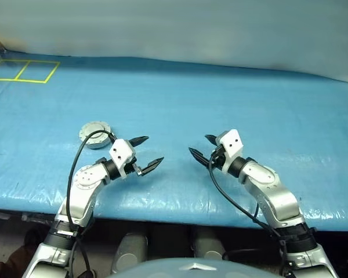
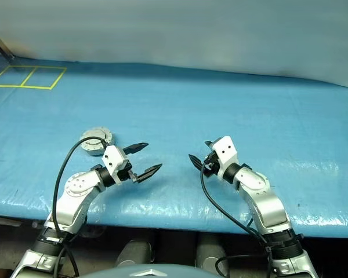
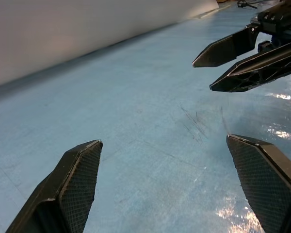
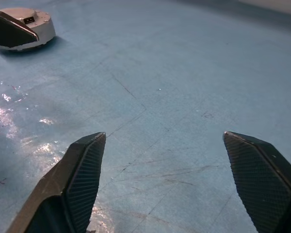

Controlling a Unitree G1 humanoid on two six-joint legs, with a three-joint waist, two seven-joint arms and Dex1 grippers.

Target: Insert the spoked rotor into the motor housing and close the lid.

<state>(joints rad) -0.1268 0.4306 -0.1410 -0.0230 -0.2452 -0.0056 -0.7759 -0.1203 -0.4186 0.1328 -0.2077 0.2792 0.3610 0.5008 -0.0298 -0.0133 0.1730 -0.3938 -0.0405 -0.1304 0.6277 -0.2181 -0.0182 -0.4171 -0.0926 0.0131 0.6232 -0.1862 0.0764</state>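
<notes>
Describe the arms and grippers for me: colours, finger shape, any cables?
Both arms are silver-grey metal with black joint bands and a white block at each wrist. The left gripper and right gripper each have two black, tapered, pointed fingers with a fine mesh-textured inner face. A black cable loops along the left arm; another hangs under the right.

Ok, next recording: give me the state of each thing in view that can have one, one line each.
motor housing: resting on the blue table cover, lid closed on top, nothing touching it.
left gripper: fingers open, empty, held above the cover, just right of the housing.
right gripper: fingers open, empty, facing the left gripper across a gap.
</notes>
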